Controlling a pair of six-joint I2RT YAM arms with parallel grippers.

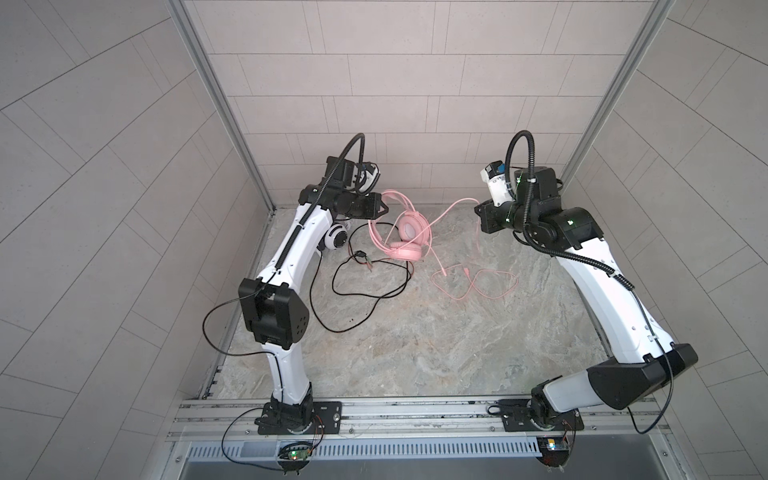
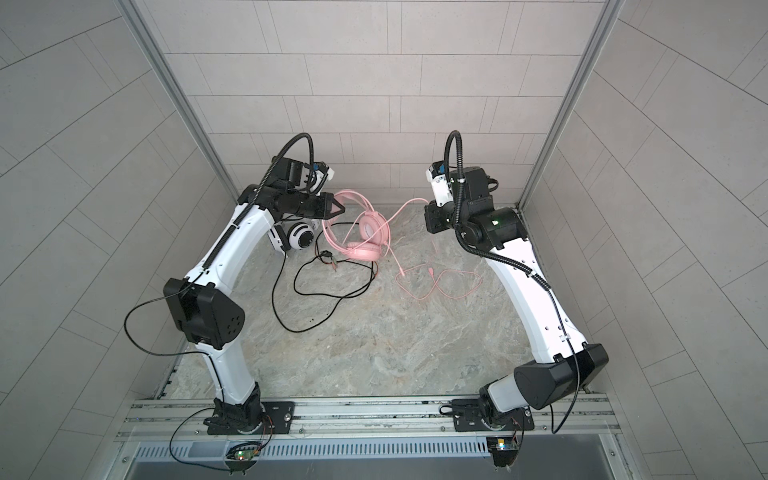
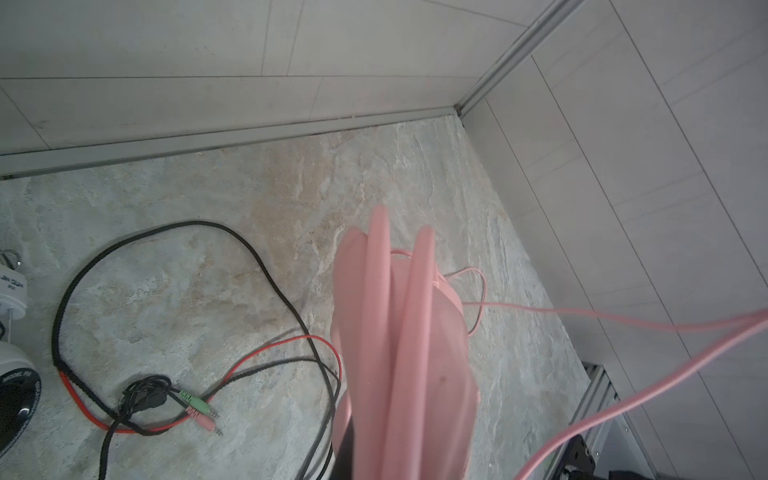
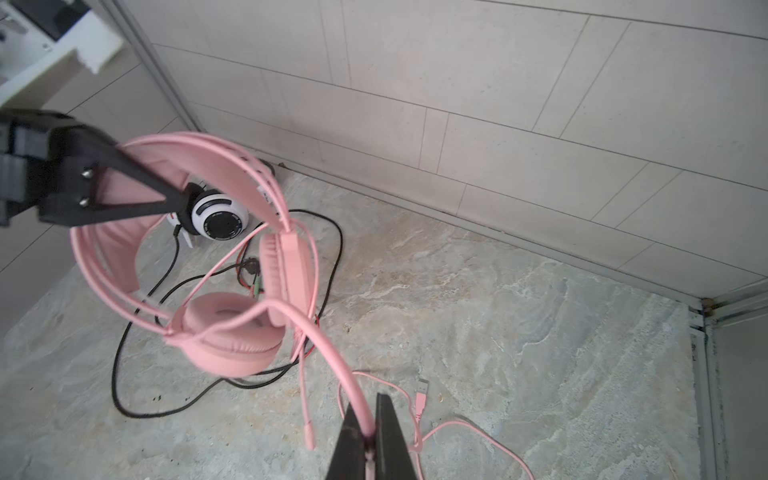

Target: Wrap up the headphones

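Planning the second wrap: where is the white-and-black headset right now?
In both top views the white-and-black headset lies at the table's far left, partly hidden by the left arm, just left of the pink headphones.

Open tabletop (image 1: 415,353) at the near side; black cable (image 3: 195,223) and pink cable (image 4: 328,345) loops across the far half.

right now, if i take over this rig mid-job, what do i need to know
Left gripper: shut on the pink headset, at its headband.
Right gripper: shut on the pink cable a stretch away from the headset; the rest lies loose on the table.
White-and-black headset: on the table by the left arm, its black cable sprawled.
Done: neither cable is wrapped yet.
Left: wind the pink cable, then the black one.
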